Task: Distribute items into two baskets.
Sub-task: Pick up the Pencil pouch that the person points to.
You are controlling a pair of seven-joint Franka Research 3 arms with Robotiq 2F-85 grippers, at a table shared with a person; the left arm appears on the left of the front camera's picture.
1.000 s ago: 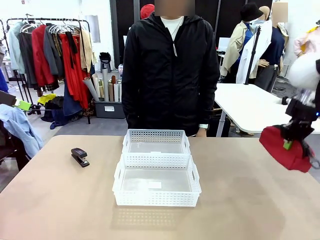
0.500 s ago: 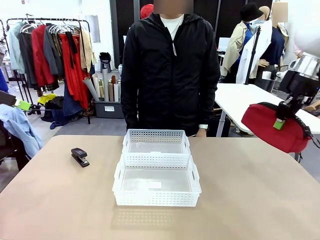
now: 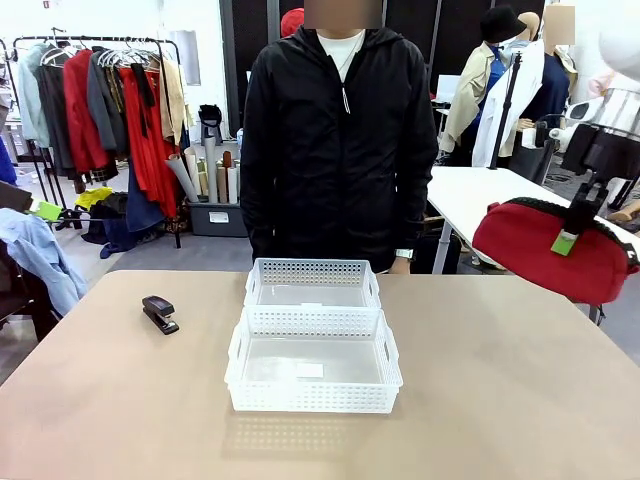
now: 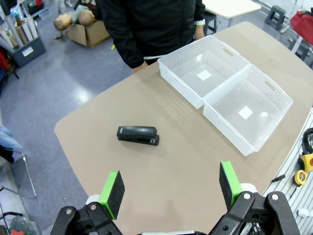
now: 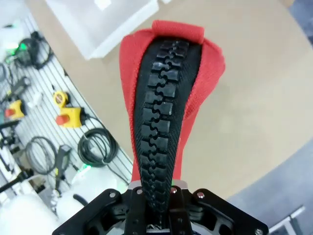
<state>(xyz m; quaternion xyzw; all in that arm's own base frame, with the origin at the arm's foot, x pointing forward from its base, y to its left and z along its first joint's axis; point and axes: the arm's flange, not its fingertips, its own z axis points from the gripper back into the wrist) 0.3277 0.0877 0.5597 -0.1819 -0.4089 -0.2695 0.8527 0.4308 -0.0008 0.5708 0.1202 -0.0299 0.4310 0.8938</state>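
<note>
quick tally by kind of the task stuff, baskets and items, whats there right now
white baskets: 2
red pouch: 1
black stapler: 1
total: 4

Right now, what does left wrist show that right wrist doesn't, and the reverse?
Left wrist, not right wrist: black stapler lying on the table, open left gripper, both white baskets whole and empty, the person's black jacket. Right wrist, not left wrist: close view of the right gripper shut on the red pouch at its black zipper. Both: the table, the red pouch and the baskets, though right wrist catches just a corner of one.
</note>
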